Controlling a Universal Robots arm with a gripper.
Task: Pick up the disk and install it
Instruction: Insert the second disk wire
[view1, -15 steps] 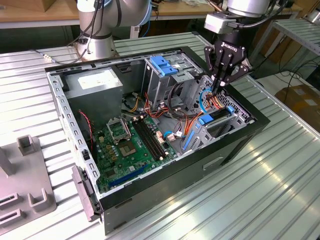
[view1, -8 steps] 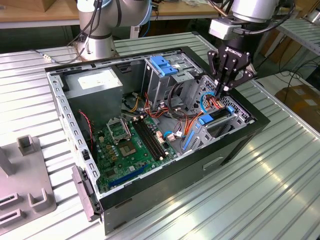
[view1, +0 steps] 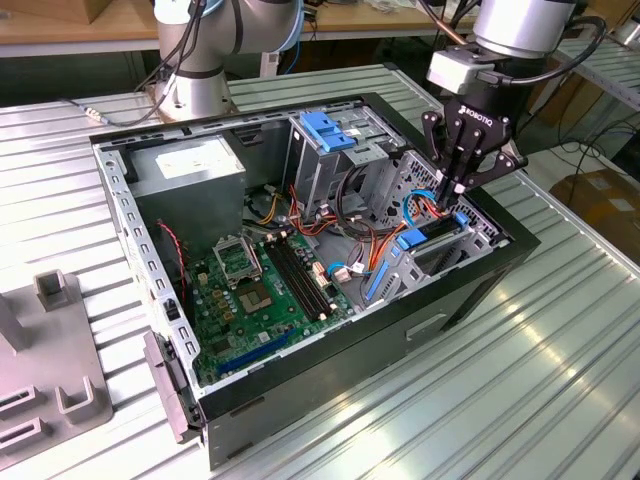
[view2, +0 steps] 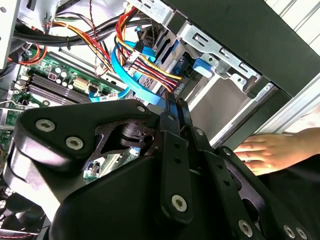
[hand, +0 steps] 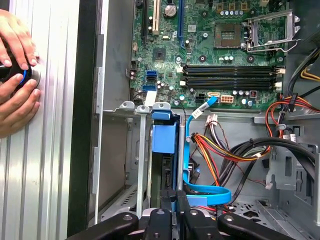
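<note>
**Disk going down into the lower bay**

The gripper (view1: 458, 188) hangs over the open computer case (view1: 330, 380), at the drive bay (hand: 131, 165) near the case's front wall. Its fingers (view2: 172, 112) are drawn almost together, pinching a thin edge that appears to be the disk (hand: 166, 165), standing on edge in the bay's slot with its blue carrier uppermost. To seat it well, the arm would best keep the disk square to the slot rails and press straight along them, keeping clear of the blue data cable (hand: 200, 192) and wire bundle (hand: 220, 147) just beside. A person's hands (hand: 17, 75) rest on the table outside the case.
</note>
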